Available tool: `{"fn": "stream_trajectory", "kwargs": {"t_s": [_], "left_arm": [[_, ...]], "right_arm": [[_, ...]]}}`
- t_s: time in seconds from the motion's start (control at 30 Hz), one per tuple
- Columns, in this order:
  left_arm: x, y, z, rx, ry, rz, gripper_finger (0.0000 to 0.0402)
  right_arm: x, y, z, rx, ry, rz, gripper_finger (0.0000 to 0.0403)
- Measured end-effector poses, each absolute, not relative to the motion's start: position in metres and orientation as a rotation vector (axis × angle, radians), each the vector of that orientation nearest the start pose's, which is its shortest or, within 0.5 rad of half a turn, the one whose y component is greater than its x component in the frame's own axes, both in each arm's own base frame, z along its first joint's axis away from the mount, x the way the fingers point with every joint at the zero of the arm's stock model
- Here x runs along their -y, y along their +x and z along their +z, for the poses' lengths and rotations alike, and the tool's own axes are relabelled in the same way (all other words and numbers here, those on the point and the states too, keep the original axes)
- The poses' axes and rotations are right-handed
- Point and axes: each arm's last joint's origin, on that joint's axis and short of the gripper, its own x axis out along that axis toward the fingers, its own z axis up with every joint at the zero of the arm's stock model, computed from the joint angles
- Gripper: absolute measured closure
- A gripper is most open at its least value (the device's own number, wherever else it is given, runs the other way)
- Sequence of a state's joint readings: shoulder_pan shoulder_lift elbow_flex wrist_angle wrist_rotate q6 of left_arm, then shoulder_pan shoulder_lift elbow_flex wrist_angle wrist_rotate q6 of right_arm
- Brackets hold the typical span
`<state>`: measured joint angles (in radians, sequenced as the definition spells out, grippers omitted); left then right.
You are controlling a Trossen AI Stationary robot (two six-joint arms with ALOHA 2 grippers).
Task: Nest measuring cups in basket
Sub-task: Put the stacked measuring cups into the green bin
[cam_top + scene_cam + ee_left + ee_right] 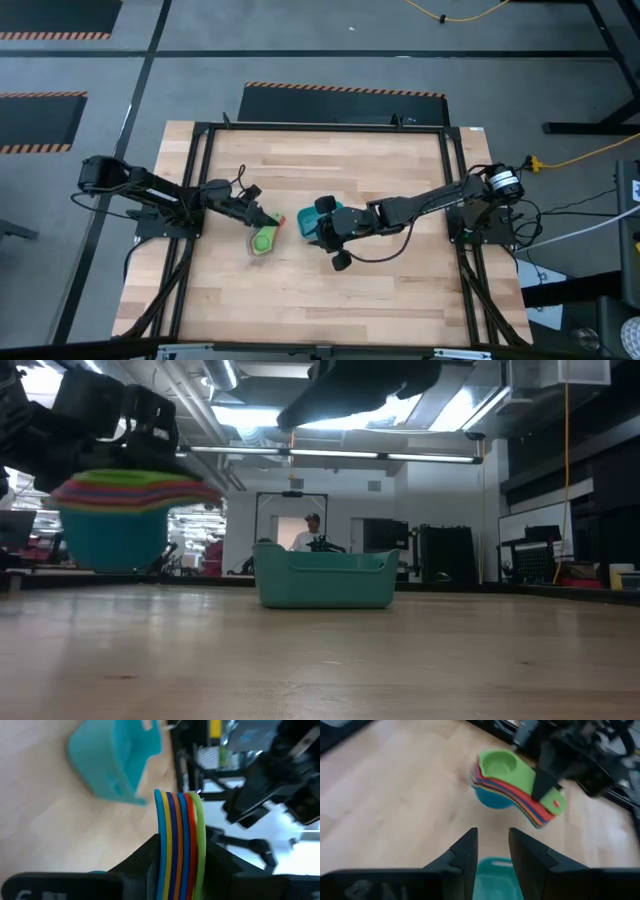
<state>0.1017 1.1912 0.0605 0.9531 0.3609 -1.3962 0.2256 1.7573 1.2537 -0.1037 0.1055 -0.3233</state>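
1. Measuring cups point(262, 240): nested in one stack, green on top, light blue bowl at the bottom. Held clear above the table point(300, 300), left of center; the low view shows a gap under the stack.
2. Left gripper point(258, 216): clamped on the bundled cup handles; fingers point(145, 865) press both sides of the colored edges. Arm reaches in from the left edge.
3. Basket point(309, 224): teal tub, sits flat on the table near center, just right of the stack, not touching it.
4. Right gripper point(322, 220): held well above the basket, fingers point(465, 857) a narrow gap apart with teal plastic showing between them. They do not pinch the rim.
5. Person point(311, 532) stands in the room far behind the table.
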Motion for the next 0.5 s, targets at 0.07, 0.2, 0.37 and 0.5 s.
{"fn": "stream_trajectory", "kwargs": {"t_s": [0.07, 0.2, 0.37, 0.5], "left_arm": [[-0.008, 0.175, 0.14, -0.28, -1.432, -0.107, 0.0294], [-0.011, 0.177, 0.148, -0.156, -1.445, -0.092, 0.0294], [-0.014, 0.193, 0.17, -0.04, -1.425, -0.097, 0.0294], [-0.016, 0.214, 0.199, 0.007, -1.342, -0.132, 0.0294]], "right_arm": [[-0.083, 0.38, 0.245, -0.589, -0.43, 0.17, 0.0288], [-0.078, 0.37, 0.25, -0.659, -0.481, 0.103, 0.0288], [-0.075, 0.355, 0.26, -0.723, -0.495, 0.107, 0.0288], [-0.072, 0.347, 0.269, -0.738, -0.496, 0.107, 0.0288]]}}
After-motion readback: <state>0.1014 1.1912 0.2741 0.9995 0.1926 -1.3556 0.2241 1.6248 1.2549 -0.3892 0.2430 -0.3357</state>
